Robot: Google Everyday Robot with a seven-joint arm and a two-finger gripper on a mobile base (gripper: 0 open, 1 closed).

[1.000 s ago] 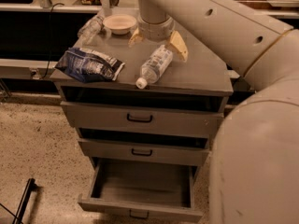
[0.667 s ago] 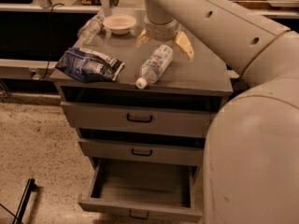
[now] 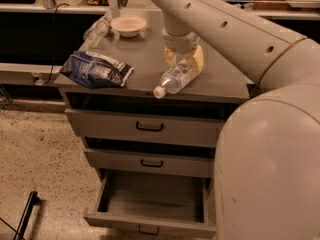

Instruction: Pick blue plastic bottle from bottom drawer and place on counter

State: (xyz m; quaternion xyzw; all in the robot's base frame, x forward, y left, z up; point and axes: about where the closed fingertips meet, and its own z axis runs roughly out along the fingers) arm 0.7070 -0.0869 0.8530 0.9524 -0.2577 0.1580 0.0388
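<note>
The bottle [image 3: 175, 78] lies on its side on the surface [image 3: 145, 59], cap toward the front edge. The tool [image 3: 184, 60] stands over its base end, spread, one finger on either side. The bottom drawer [image 3: 150, 216] is pulled open.
</note>
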